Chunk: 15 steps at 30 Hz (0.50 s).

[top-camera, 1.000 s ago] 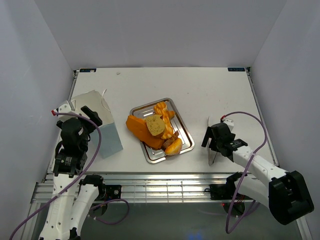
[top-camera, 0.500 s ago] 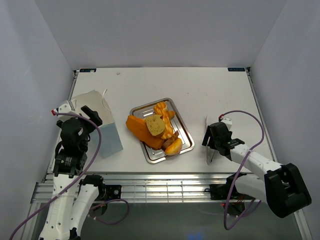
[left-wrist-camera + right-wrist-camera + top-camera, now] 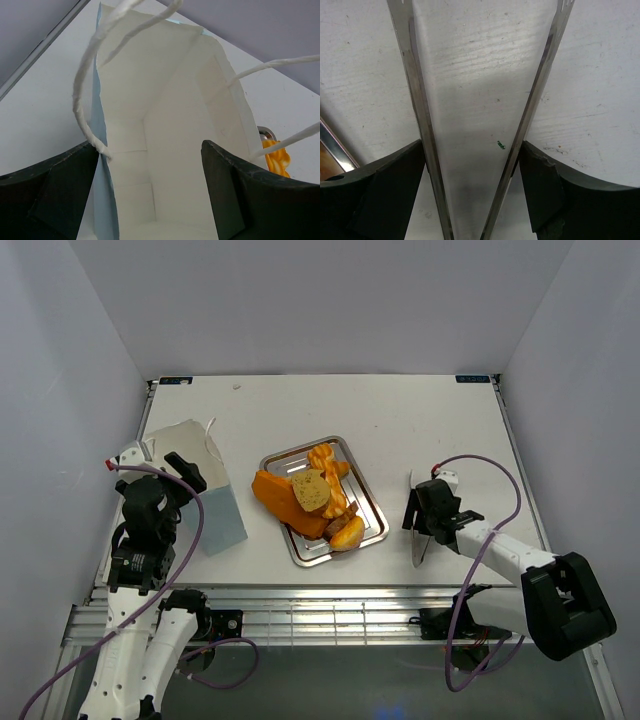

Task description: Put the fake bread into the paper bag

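1. Tongs point(image 3: 416, 100) of bare metal sit between the fingers of the right gripper point(image 3: 418, 520), one arm against each finger, so the jaws are closed on them. The arms splay apart away from the wrist, just above the white table point(image 3: 400, 420).
2. The left gripper point(image 3: 150, 150) has its fingers spread wide. The mouth of the paper bag point(image 3: 215, 510) lies between them and its white inside is in plain view. Whether either finger touches the paper I cannot tell.
3. White string handles point(image 3: 82, 90) loop up from the bag's rim past the left gripper.
4. The fake bread point(image 3: 310, 500) lies heaped on a silver tray point(image 3: 372, 515) between the two grippers, left of the right one and right of the bag.
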Motion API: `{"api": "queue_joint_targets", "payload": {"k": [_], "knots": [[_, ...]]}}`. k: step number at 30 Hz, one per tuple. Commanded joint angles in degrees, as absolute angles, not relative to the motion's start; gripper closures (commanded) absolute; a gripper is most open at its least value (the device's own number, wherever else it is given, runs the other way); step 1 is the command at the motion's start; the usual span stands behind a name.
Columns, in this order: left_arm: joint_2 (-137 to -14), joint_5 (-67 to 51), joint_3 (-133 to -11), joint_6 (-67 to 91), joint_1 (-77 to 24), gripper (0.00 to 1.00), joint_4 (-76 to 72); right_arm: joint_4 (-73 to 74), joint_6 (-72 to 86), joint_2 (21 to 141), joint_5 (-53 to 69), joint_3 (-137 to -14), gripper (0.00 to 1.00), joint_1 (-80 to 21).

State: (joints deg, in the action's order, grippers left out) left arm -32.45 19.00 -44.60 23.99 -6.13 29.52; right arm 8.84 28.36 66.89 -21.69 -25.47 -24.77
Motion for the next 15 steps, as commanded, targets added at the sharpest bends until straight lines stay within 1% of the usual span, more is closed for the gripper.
{"api": "queue_joint_targets", "payload": {"k": [1, 4, 8, 10, 11, 15], "knots": [[-32.3, 18.2, -44.5, 23.5, -6.4, 0.07, 28.3, 11.0, 28.1, 69.4, -19.3, -26.5, 0.21, -25.0], [-32.3, 18.1, -44.4, 23.5, -6.5, 0.07, 28.2, 11.7, 28.1, 70.1, -19.7, -27.3, 0.23, -25.0], [-32.1, 18.1, -44.4, 23.5, -6.6, 0.07, 28.1, 12.0, 27.7, 70.1, -19.6, -27.9, 0.32, -25.0], [-32.0, 18.1, -44.3, 23.5, -6.6, 0.07, 28.1, 12.3, 27.2, 70.0, -18.7, -28.5, 0.33, -25.0], [-32.1, 18.2, -44.3, 23.5, -6.5, 0.07, 28.1, 12.7, 26.8, 69.9, -18.6, -28.8, 0.36, -25.0], [-31.9, 18.2, -44.3, 23.5, -6.6, 0.07, 28.1, 14.7, 26.3, 68.1, -18.6, -30.4, 0.38, -25.2]]}}
